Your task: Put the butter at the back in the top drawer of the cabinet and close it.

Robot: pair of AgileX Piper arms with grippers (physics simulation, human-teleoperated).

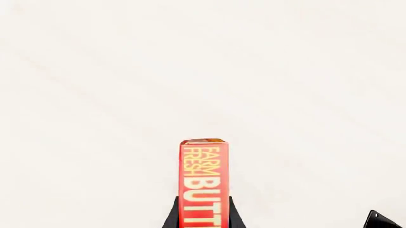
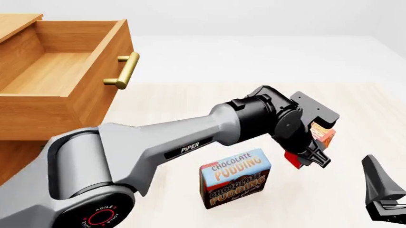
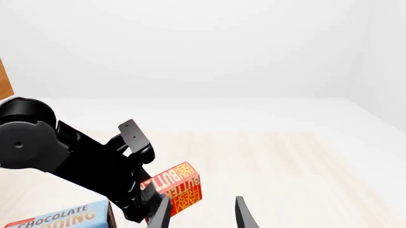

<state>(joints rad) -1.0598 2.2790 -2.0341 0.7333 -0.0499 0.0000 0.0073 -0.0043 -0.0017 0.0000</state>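
Left wrist view, left tool (image 1: 203,221): its two dark fingers (image 1: 171,216) are pressed against the long sides of the butter (image 1: 203,180), a red box that reads "FARM FRESH BUTT…" in yellow and white. The box sticks out beyond the fingertips, and only pale, blurred table (image 1: 95,95) shows behind it.

Front view, left tool (image 2: 315,148): it is at the end of the grey Piper arm (image 2: 184,137), which reaches across from the near left corner. The butter (image 2: 323,135) is clamped in it, lifted clear of the table (image 2: 190,99) over the right part, with only an orange and red end showing.

Front view, cabinet (image 2: 19,137): it stands at the left edge, with the top drawer (image 2: 76,90) pulled well out, its brass handle (image 2: 123,71) facing right and its inside bare wood.

Front view, pudding box (image 2: 235,178): it stands upright on the table near the front edge, below the arm and apart from the butter.

Front view, right tool (image 2: 381,199): it is low by the near right corner, only part of it in frame, and I cannot tell its opening from here.

Right wrist view, right tool (image 3: 199,213): two dark fingertips (image 3: 244,216) stand apart with nothing between them. Beyond them is the left tool (image 3: 149,204) with the butter (image 3: 178,187) in its grip, tilted. A corner of the pudding box (image 3: 57,218) is in view.
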